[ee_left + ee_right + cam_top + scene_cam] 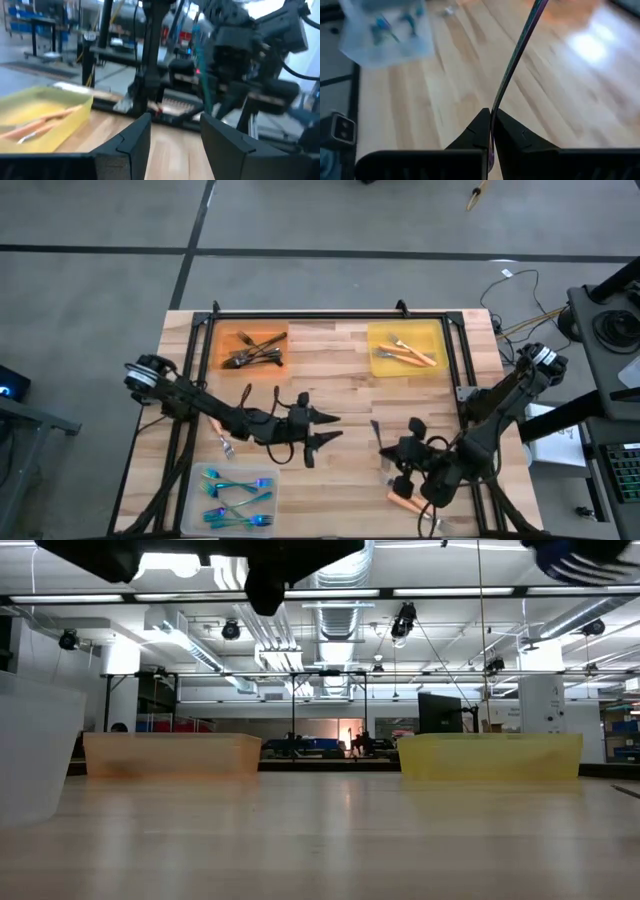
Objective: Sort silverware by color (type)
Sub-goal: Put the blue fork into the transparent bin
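On the pale wood table (340, 370), my right gripper (492, 131) is clenched on a slim blue-teal utensil (512, 65) whose long axis points toward the back of the table, not the clear tray (385, 30), while my left gripper (172, 135), nearer that tray, hangs open and empty.

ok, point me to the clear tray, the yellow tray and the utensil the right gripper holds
clear tray (192, 502): high view, left wall.
yellow tray (428, 334): high view, bare floor near a corner.
blue-teal utensil (516, 56): right wrist view, mid-handle.
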Controlling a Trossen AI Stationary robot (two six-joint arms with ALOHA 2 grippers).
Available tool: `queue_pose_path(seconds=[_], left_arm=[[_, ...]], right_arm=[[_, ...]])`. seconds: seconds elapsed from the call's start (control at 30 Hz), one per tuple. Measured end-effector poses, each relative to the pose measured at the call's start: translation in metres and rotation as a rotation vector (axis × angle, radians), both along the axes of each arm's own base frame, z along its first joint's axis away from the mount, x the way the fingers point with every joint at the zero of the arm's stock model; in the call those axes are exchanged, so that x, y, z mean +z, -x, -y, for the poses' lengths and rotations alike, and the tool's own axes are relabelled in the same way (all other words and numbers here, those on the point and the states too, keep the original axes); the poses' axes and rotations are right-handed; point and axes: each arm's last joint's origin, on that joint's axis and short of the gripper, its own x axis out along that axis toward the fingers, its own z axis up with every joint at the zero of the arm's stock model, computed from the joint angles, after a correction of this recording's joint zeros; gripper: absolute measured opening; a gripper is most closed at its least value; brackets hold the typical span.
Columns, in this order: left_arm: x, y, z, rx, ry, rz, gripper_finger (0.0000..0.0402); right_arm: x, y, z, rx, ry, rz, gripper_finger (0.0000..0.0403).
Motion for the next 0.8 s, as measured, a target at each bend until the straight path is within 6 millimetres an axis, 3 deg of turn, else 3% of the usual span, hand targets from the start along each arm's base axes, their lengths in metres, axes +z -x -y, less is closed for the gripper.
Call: queue_pose_path(seconds=[0.23, 0.4, 0.53, 0.8], left_arm=[[0.005, -0.001, 0.000, 0.000, 0.042, 0.103, 0.0160], [0.007, -0.001, 0.002, -0.085, 0.072, 0.122, 0.0185], [0.018, -0.006, 0.007, -0.183, 0.096, 0.159, 0.0204], [0.033, -0.015, 0.010, -0.181, 0.060, 0.190, 0.0212]], right_arm=[[0.007, -0.022, -0.004, 0.128, 0.121, 0.099, 0.0008], [0.008, -0.031, 0.004, 0.125, 0.169, 0.098, 0.0008], [0.011, -0.041, 0.009, 0.139, 0.203, 0.120, 0.0008], [0.016, -0.052, 0.009, 0.236, 0.223, 0.162, 0.0008]])
